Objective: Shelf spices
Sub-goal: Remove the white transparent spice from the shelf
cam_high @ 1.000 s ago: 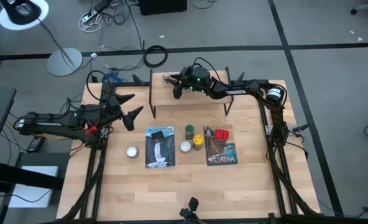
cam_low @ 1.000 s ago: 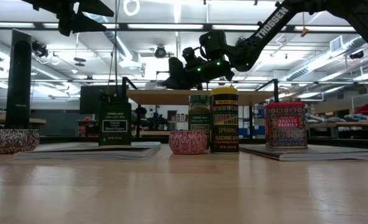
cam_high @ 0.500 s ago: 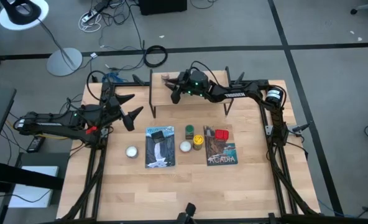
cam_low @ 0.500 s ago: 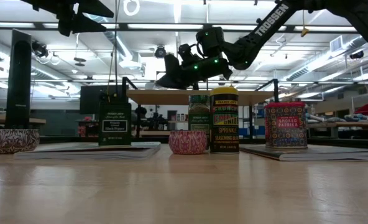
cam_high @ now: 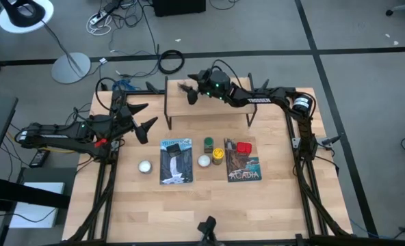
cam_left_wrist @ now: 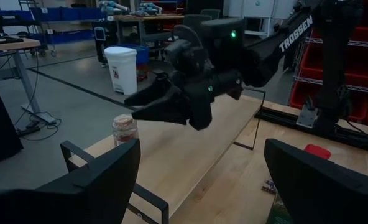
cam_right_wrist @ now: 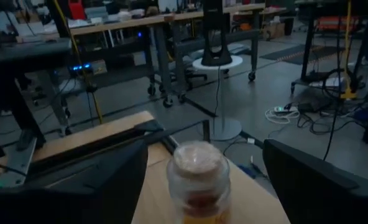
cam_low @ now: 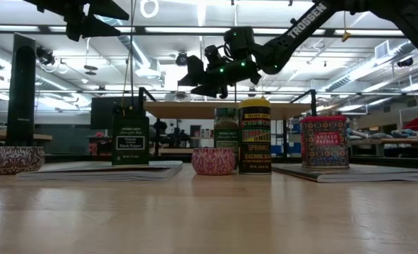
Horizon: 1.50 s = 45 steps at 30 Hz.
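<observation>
The tiny brown jar stands upright on its base near the left end of the shelf, also visible in the left wrist view. My right gripper hovers open over that end, a finger on either side of the jar with a gap on both. On the table in front of the shelf stand the dark square tin, green jar, yellow-capped jar and red tin. My left gripper waits open, raised, left of the shelf.
Two flat picture books lie under the dark tin and the red tin. Two short round patterned tins sit on the table beside them. The rest of the shelf's top board is bare.
My right gripper has opened and let go of the tiny brown jar, which stays upright on the shelf's left end. The gripper has then risen a little above the shelf board.
</observation>
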{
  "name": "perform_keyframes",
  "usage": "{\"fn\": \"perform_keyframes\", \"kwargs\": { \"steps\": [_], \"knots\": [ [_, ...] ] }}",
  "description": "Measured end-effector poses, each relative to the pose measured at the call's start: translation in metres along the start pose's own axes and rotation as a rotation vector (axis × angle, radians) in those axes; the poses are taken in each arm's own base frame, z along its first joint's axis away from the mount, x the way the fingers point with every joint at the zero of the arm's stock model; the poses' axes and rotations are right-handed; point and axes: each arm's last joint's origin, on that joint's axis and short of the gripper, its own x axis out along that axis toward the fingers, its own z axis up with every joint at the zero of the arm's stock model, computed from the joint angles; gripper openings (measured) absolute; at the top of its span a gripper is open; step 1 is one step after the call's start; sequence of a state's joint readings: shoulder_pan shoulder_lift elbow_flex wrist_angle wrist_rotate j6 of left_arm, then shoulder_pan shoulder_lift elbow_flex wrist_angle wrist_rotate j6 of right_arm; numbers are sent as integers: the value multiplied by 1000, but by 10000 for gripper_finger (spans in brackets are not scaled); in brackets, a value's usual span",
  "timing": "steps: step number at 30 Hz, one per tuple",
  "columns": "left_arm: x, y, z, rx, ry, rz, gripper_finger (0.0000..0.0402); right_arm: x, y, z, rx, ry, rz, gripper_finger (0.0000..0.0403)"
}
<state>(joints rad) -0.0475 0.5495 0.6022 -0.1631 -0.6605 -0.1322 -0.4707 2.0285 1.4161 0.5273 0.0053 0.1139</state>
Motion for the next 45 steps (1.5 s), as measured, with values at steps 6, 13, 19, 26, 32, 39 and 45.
{"fn": "perform_keyframes", "kwargs": {
  "steps": [6,13,19,26,32,39,45],
  "knots": [
    [0,0,0,-3,0,0,349,1,1,0,-9,55,4,313],
    [0,0,0,-3,0,0,349,1,0,0,0,62,20,318],
    [0,0,0,-3,0,0,349,1,-9,0,20,73,24,318],
    [0,0,1,-9,-8,-1,349,1,-12,-1,31,89,39,318],
    [0,0,1,-9,-8,-1,349,2,-14,5,29,68,50,318],
    [0,0,1,-9,-8,-1,349,9,-7,52,-20,-15,78,318],
    [0,0,1,-8,-7,-1,349,8,-8,99,-100,-13,70,318]
  ]
}}
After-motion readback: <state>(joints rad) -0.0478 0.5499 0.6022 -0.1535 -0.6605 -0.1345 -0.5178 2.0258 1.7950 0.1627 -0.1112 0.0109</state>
